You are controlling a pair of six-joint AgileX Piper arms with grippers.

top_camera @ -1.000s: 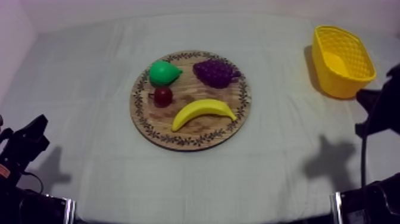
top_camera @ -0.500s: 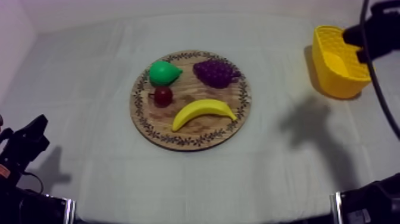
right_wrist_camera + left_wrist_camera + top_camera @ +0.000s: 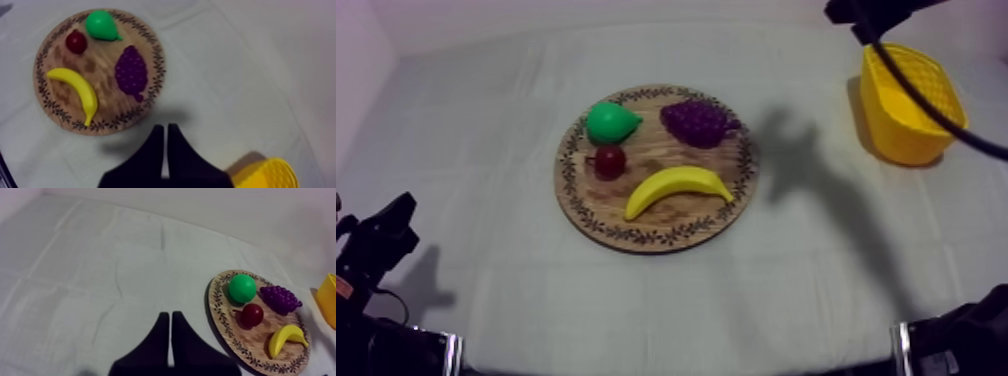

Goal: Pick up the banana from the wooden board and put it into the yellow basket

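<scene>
Lying on wooden board, banana; in wrist views, left end effector and right end effector narrow empty wedges.

Top view slants down on the table; both wrist views, from opposite sides, share the board.

Claws: two, the left claw and the right claw.
Boards: one round wooden board, ahead of both claws.
Bananas: one banana.
Pears: one pear.
Grapes: one bunch of grapes.
Red fruits: one small red fruit.
Fruit altogether: four, all on the board.
Baskets: one yellow basket, near the right claw.
</scene>
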